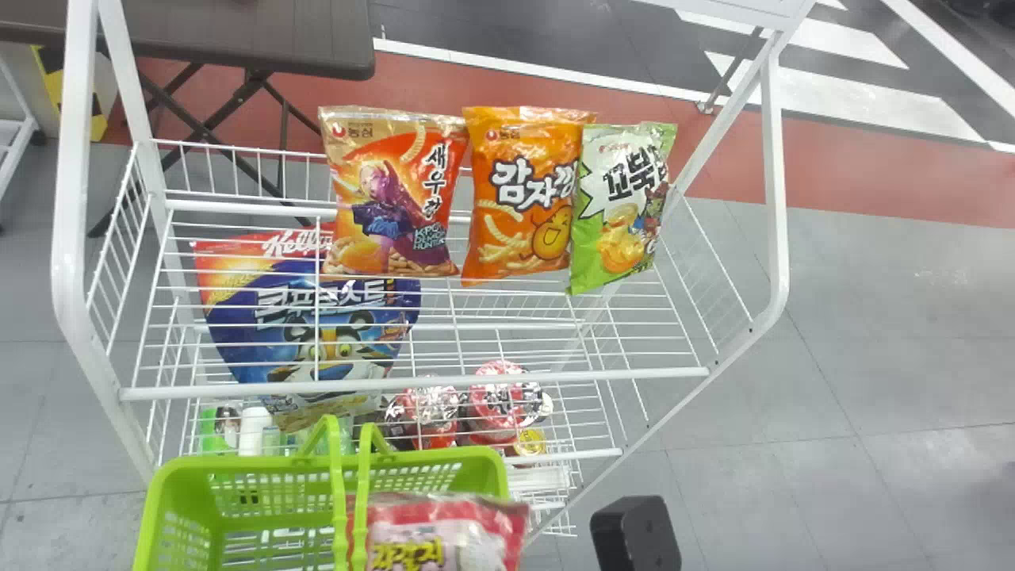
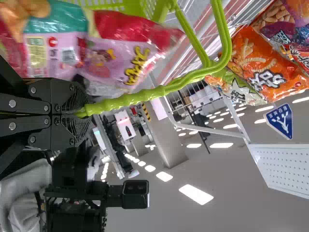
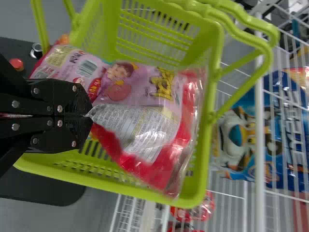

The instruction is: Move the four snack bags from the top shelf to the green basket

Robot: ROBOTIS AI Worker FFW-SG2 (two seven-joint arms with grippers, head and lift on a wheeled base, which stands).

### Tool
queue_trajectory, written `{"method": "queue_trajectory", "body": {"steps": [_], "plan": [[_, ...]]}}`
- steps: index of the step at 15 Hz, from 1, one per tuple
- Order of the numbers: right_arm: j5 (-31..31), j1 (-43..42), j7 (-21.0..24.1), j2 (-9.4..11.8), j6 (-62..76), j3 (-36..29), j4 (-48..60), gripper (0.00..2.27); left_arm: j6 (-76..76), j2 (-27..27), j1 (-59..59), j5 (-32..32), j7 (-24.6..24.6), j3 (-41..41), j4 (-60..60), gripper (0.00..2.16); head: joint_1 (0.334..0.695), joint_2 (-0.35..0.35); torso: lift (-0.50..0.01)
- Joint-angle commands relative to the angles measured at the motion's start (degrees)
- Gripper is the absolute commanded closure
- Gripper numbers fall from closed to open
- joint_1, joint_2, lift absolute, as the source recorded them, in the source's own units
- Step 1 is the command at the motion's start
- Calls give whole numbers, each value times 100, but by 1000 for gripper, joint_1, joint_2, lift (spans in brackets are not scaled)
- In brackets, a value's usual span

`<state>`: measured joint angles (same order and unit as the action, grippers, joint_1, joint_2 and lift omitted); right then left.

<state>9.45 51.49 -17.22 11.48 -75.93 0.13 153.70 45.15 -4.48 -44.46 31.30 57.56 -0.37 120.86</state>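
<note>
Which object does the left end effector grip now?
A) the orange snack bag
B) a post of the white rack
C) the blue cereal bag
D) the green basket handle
D: in the left wrist view, the left end effector is closed on the end of the green basket handle.

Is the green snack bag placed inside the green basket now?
No, the green snack bag stands on the top shelf, at the right end of a row of three bags.
</note>
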Motion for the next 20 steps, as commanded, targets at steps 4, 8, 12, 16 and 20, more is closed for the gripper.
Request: {"method": "queue_trajectory", "body": {"steps": [4,8,12,16,20], "plan": [[4,-157,43,12,390,145,-192,1413,17,0,-28,-1,-34,11,95,1393,695,-350,0],[-40,-315,105,12,1603,215,-710,2,17,0,-45,-27,-69,2,104,1393,695,-350,0],[-137,-359,386,-6,2851,57,-912,56,-1,0,-54,-27,-69,-7,104,1393,695,-350,0],[-594,-1334,904,-498,4820,172,-1976,76,17,-35,-36,-124,-105,-121,122,1376,695,-350,0],[-998,-2741,1273,-850,5681,523,-3277,87,17,-141,43,-124,-140,-218,95,1335,695,-350,0]]}}
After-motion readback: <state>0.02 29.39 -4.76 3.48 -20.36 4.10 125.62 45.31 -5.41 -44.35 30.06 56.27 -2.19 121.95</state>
